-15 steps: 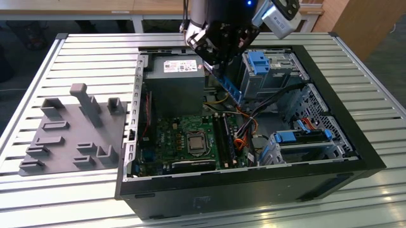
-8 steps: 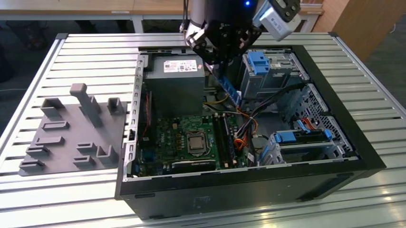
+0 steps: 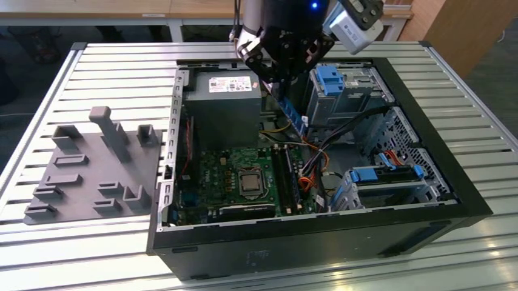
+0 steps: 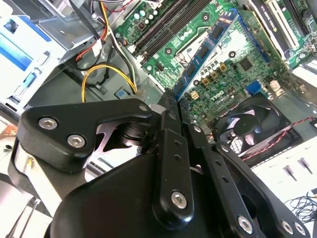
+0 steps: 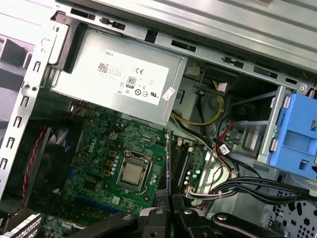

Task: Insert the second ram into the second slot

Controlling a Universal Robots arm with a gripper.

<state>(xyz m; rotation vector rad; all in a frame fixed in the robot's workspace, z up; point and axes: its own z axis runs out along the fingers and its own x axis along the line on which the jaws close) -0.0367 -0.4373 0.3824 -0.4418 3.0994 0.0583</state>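
My pincer (image 4: 171, 101) is clamped on the second ram (image 4: 210, 44), a thin blue stick with dark chips. I hold it by one end, and the rest pokes out past the fingers.

In the exterior view the pincer (image 3: 279, 85) hangs over the open computer case (image 3: 324, 242). The second ram (image 3: 293, 118) points down into the case, just beside the grey power supply (image 3: 222, 100). The stick is up in the air above the green motherboard (image 3: 235, 163). It is not in a slot.

The long dark memory slots (image 5: 181, 158) lie on the board below. In the first wrist view the second ram (image 5: 168, 163) shows edge-on as a thin line just beside them. The shiny square processor socket (image 5: 132, 174) sits near the slots. A black fan (image 4: 247, 124) sits by the board, and yellow wires (image 4: 106, 72) curl close to the pincer. A blue drive bracket (image 3: 330, 79) stands near the arm.

The case rests on a slatted metal tabletop (image 3: 105, 60). A grey holder block (image 3: 89, 170) lies beside the case, on the exterior view's left.
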